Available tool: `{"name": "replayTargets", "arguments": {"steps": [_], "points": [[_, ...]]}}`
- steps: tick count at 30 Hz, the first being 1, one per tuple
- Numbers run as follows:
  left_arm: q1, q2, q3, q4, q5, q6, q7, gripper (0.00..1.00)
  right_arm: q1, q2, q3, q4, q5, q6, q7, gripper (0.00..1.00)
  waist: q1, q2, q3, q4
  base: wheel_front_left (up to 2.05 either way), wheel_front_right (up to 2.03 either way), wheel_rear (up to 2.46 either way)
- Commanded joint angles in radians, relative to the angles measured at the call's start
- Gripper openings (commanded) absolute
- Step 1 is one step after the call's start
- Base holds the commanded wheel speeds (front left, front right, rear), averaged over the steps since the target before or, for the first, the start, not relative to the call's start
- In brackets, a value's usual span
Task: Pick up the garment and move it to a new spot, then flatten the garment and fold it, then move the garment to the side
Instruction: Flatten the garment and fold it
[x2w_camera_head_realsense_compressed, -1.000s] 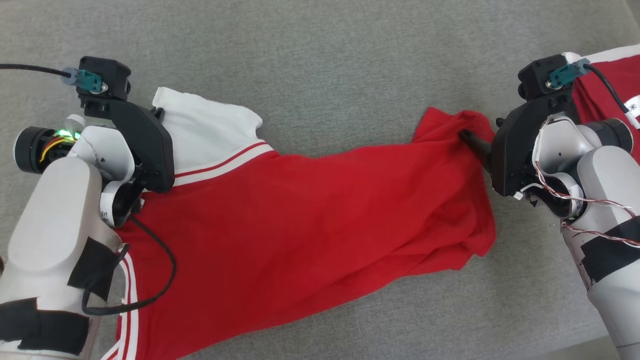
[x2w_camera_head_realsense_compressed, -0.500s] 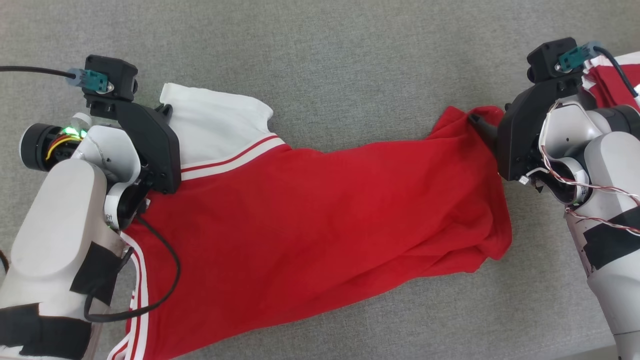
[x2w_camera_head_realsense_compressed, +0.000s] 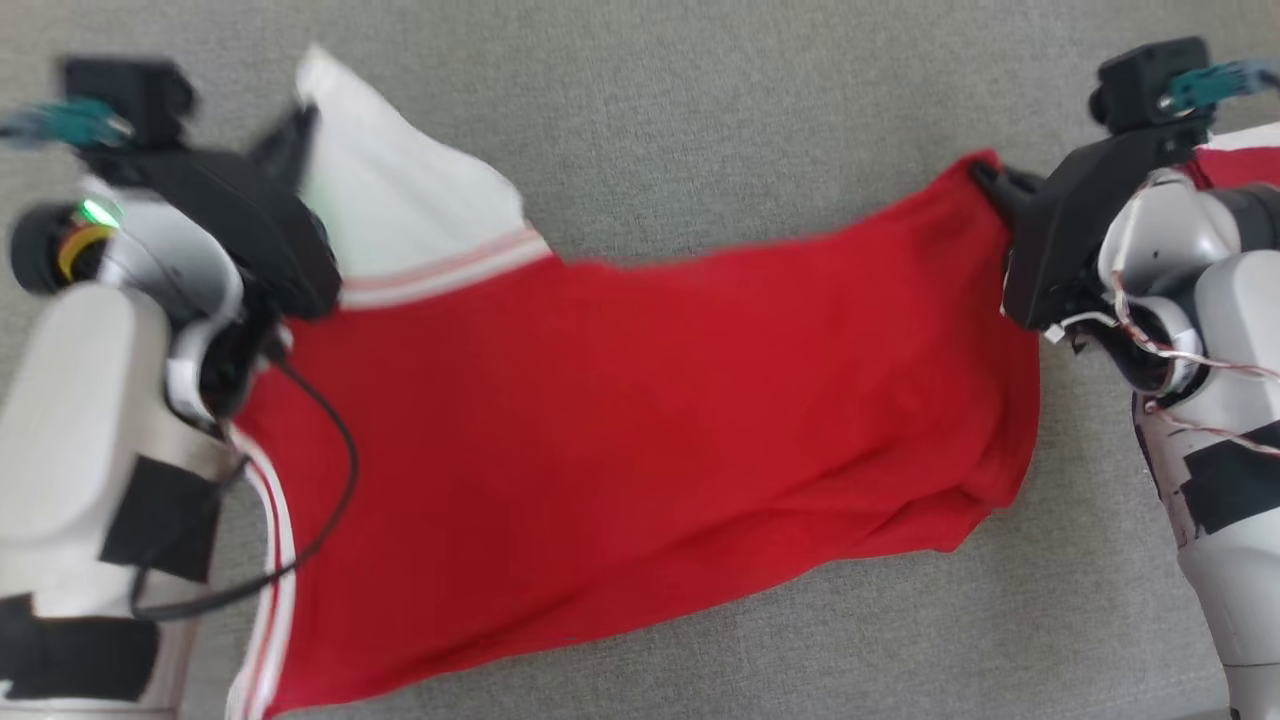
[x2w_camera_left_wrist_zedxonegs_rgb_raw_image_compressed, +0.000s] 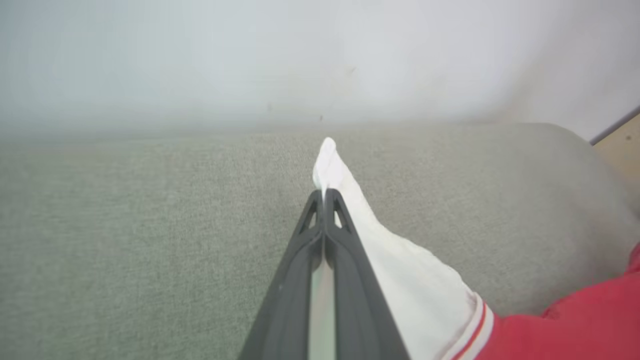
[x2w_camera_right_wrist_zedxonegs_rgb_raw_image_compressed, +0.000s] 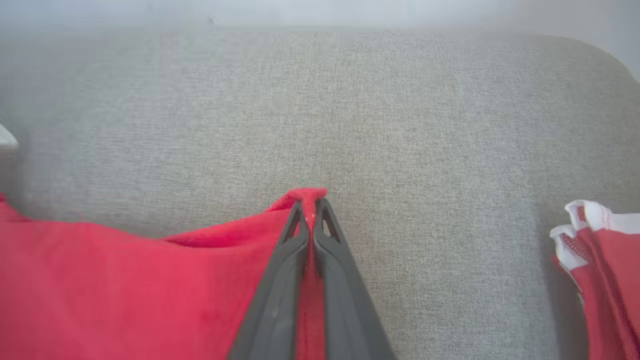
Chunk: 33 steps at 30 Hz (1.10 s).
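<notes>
What you've got under everything is a grey woven cushion (x2w_camera_head_realsense_compressed: 660, 110), sofa-seat kind of fabric, with a rounded far corner in both wrist views. The red shirt (x2w_camera_head_realsense_compressed: 620, 450) is spread across the middle of it, with its white sleeve (x2w_camera_head_realsense_compressed: 400, 220) toward the left. The shirt's two far corners are lifted off the fabric, and you can't really tell how much of the rest touches. At the right edge a second red-and-white bundle (x2w_camera_right_wrist_zedxonegs_rgb_raw_image_compressed: 602, 260) lies on the cushion, apart from the shirt.

Grey woven cushion (x2w_camera_head_realsense_compressed: 640, 100) before a pale wall (x2w_camera_left_wrist_zedxonegs_rgb_raw_image_compressed: 250, 50)
</notes>
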Motion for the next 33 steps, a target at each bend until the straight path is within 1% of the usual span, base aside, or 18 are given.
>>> {"name": "replayTargets", "arguments": {"steps": [1, 8, 16, 20, 23, 26, 30, 33], "points": [[-0.016, 0.002, 0.010, -0.012, -0.011, 0.002, -0.016, 0.00, 0.007, 0.005, -0.008, -0.008, 0.010, -0.002, -0.010, 0.00, -0.0001, -0.0001, -0.014, 0.007, 0.00, 0.00, 0.00], [-0.069, 0.010, 0.069, -0.112, -0.080, 0.001, -0.133, 0.00, 0.001, -0.001, -0.073, -0.054, 0.050, -0.002, -0.052, 0.00, -0.0001, -0.0001, -0.077, 0.033, 0.00, 0.00, 0.00], [-0.125, 0.038, 0.113, -0.196, -0.100, 0.004, -0.234, 0.00, -0.024, 0.040, -0.146, -0.121, 0.065, -0.002, -0.111, 0.00, -0.0001, -0.0001, -0.148, 0.051, 0.00, 0.00, 0.00], [-0.155, 0.042, 0.126, -0.212, -0.089, 0.012, -0.270, 0.00, -0.052, 0.058, -0.168, -0.144, 0.057, -0.002, -0.131, 0.00, -0.0001, -0.0001, -0.172, 0.055, 0.00, 0.00, 0.00], [-0.182, 0.049, 0.132, -0.215, -0.080, 0.014, -0.298, 0.00, -0.083, 0.067, -0.179, -0.159, 0.047, -0.002, -0.163, 0.00, -0.0001, -0.0001, -0.187, 0.055, 0.00, 0.00, 0.00], [-0.214, 0.053, 0.145, -0.214, -0.068, 0.017, -0.348, 0.00, -0.115, 0.076, -0.182, -0.165, 0.036, -0.002, -0.206, 0.00, -0.0001, -0.0001, -0.208, 0.052, 0.00, 0.00, 0.00], [-0.246, 0.057, 0.149, -0.200, -0.062, 0.018, -0.379, 0.00, -0.136, 0.074, -0.179, -0.167, 0.035, -0.002, -0.249, 0.00, -0.0001, -0.0001, -0.222, 0.048, 0.00, 0.00, 0.00], [-0.267, 0.058, 0.145, -0.187, -0.059, 0.017, -0.389, 0.00, -0.145, 0.070, -0.169, -0.160, 0.045, -0.002, -0.258, 0.00, -0.0001, -0.0001, -0.222, 0.042, 0.00, 0.00, 0.00]]}}
